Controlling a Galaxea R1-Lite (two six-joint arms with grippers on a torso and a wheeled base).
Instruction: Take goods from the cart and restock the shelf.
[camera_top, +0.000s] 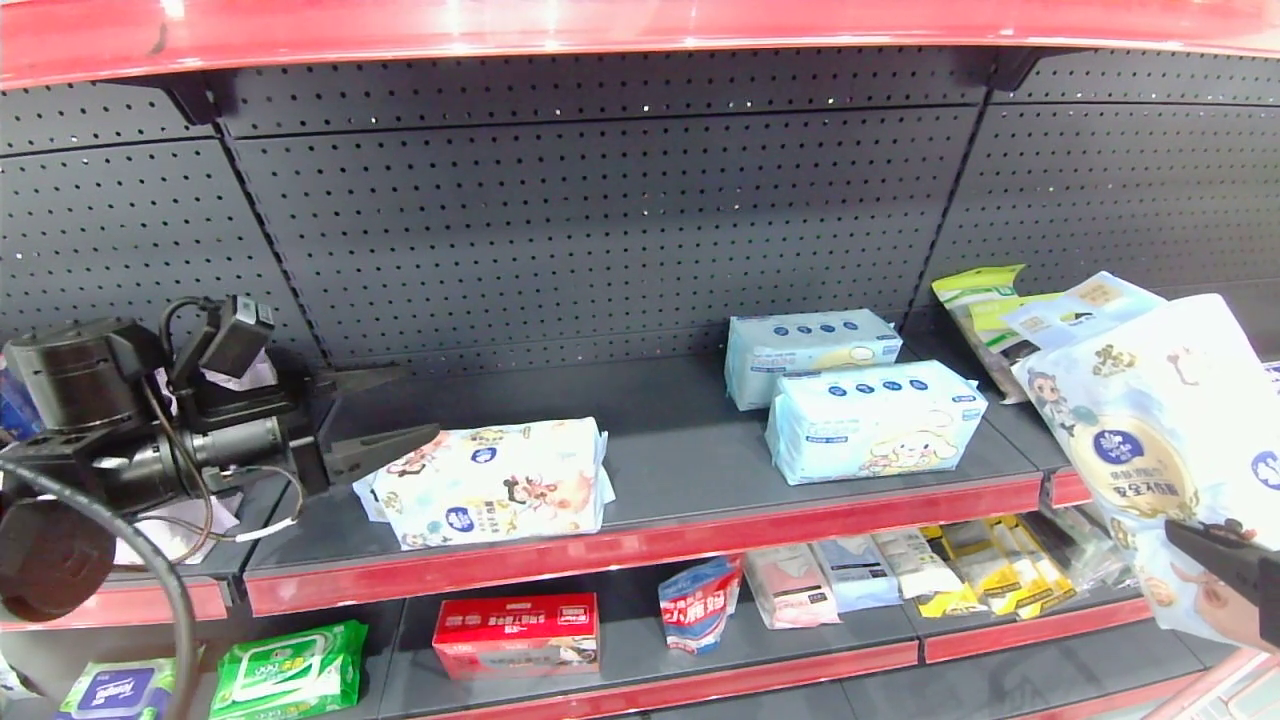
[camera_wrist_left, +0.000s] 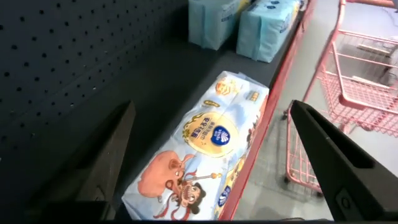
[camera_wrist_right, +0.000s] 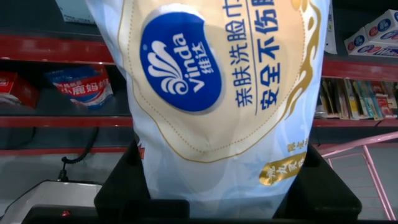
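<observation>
At the lower right of the head view, our right gripper (camera_top: 1212, 552) is clenched on the lower part of a white pack (camera_top: 1150, 430). It holds the pack upright in the air, in front of the right end of the shelf (camera_top: 690, 450). At the left of the frame our left gripper (camera_top: 420, 403) is released and empty, with its fingers spread just beside a cartoon-printed pack (camera_top: 495, 482) that lies on the shelf board, and two light blue packs (camera_top: 875, 420) lie further right.

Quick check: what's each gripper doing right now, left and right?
Left gripper: open, empty, beside the cartoon-print pack on the shelf.
Right gripper: shut on the white pouch.
</observation>
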